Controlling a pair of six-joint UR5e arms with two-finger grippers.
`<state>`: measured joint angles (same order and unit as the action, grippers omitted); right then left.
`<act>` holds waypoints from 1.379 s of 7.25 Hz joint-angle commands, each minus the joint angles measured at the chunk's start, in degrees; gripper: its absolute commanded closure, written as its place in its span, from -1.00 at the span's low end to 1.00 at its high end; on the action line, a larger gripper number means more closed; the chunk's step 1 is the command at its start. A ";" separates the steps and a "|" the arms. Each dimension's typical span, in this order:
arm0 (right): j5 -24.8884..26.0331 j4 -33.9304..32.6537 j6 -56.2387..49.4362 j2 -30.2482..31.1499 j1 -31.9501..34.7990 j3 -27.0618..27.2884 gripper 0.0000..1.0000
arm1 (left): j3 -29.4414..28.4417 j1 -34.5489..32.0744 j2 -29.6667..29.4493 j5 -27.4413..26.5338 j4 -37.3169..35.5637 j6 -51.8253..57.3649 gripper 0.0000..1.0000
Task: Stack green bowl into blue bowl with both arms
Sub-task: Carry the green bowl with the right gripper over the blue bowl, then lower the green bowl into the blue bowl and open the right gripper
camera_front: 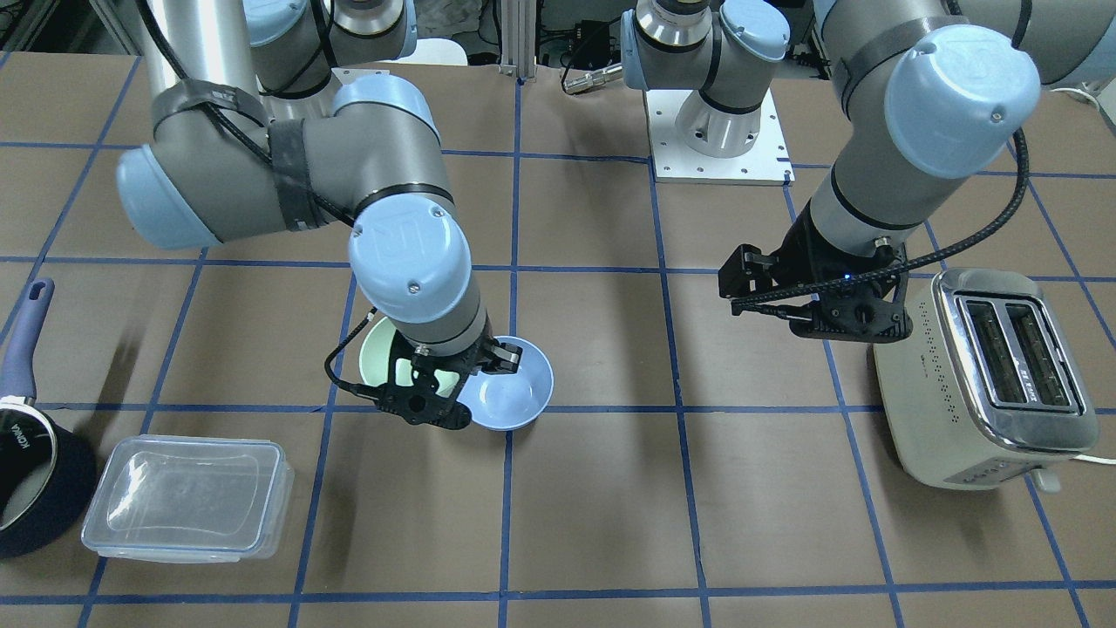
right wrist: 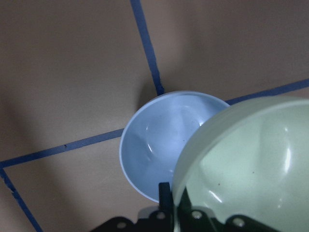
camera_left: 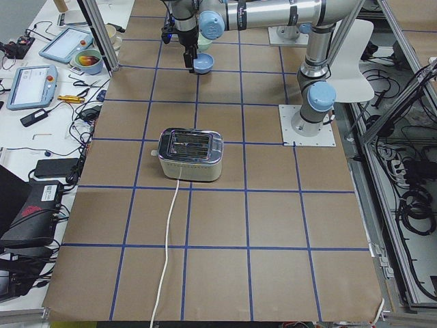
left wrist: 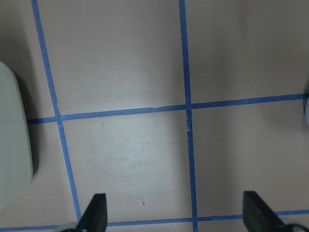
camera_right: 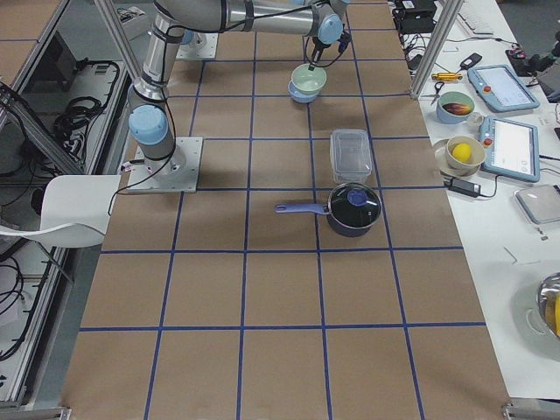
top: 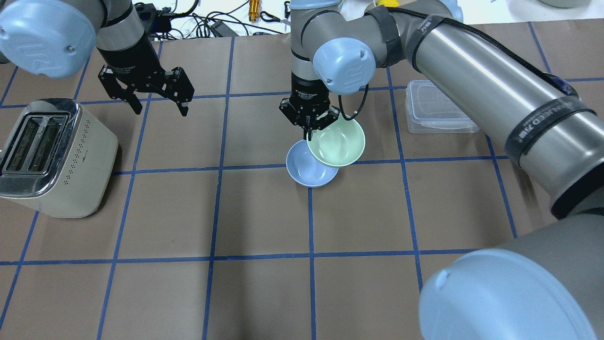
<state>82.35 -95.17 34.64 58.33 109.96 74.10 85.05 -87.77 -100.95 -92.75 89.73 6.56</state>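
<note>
In the right wrist view the green bowl (right wrist: 241,159) lies nearest the lens, mouth up. The right hand (top: 309,128) pinches its rim, one finger inside the wall and one outside.

The blue bowl (top: 304,165) sits upright on the table (top: 264,222), partly beneath the green bowl. The green bowl overlaps it on the side toward the robot's right and covers roughly a third of the opening. Whether the two rims touch cannot be told.

Judgement: the move turns on this offset. The green bowl must shift toward the robot's left until the rims are concentric, then go down. Both bowls are round, so no axis alignment is needed.

The right arm is at the work. The left hand (top: 160,108) hangs well apart, fingers spread and empty, near the toaster (top: 52,156).

The table is flat brown board with a blue tape grid. A clear container (top: 436,111) and a saucepan (camera_right: 350,208) stand on the robot's right, apart from the bowls.
</note>
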 commanded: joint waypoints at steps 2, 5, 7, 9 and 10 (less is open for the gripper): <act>-0.61 0.86 2.27 -2.69 3.15 -0.36 1.00 | 0.03 -0.04 -0.03 -0.06 0.01 -0.05 -1.00; 0.09 1.57 2.19 -2.87 3.16 -0.18 -0.87 | 0.03 -0.04 0.05 -0.15 0.09 -0.05 -1.00; 0.27 1.74 2.19 -2.52 3.07 -0.62 -1.00 | -0.06 -0.04 0.14 -0.15 0.01 -0.05 -1.00; 4.19 4.18 0.88 0.28 0.89 -1.67 -1.00 | -0.15 -0.04 0.05 -0.15 -0.17 -0.40 -1.00; 8.23 6.38 -4.70 2.99 -1.83 -1.42 -1.00 | -0.15 -0.12 0.14 -0.23 -0.17 -1.10 -1.00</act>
<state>86.29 -91.26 34.60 58.43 110.82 72.70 84.92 -87.82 -100.85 -92.92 89.60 6.10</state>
